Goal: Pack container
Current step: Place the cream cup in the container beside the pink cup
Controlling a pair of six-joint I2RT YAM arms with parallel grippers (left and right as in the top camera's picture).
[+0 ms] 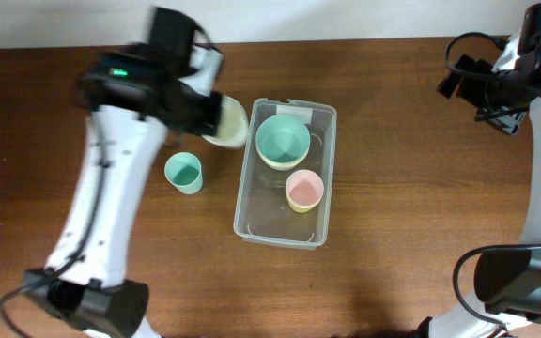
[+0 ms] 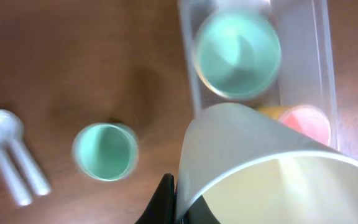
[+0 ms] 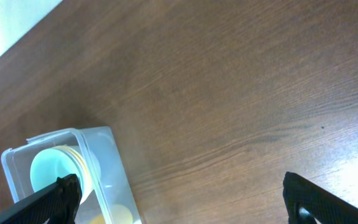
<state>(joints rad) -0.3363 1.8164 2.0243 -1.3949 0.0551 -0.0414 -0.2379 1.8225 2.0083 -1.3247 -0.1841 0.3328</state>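
Note:
The clear plastic container point(image 1: 249, 197) lies mid-table with a teal bowl point(image 1: 283, 139) at its far end and a pink cup point(image 1: 304, 190) in its middle. My left gripper point(image 1: 216, 117) is shut on the rim of a pale yellow bowl point(image 1: 229, 122) and holds it just left of the container's far end. In the left wrist view the yellow bowl point(image 2: 278, 180) fills the lower right, above the container point(image 2: 325, 74). A teal cup point(image 1: 183, 173) stands on the table left of the container. My right gripper point(image 3: 179, 199) is open and empty, raised at the far right.
Two silvery utensils point(image 2: 11, 155) lie on the table left of the teal cup point(image 2: 105, 151) in the left wrist view. The container's near end holds nothing. The table's far edge meets a white wall.

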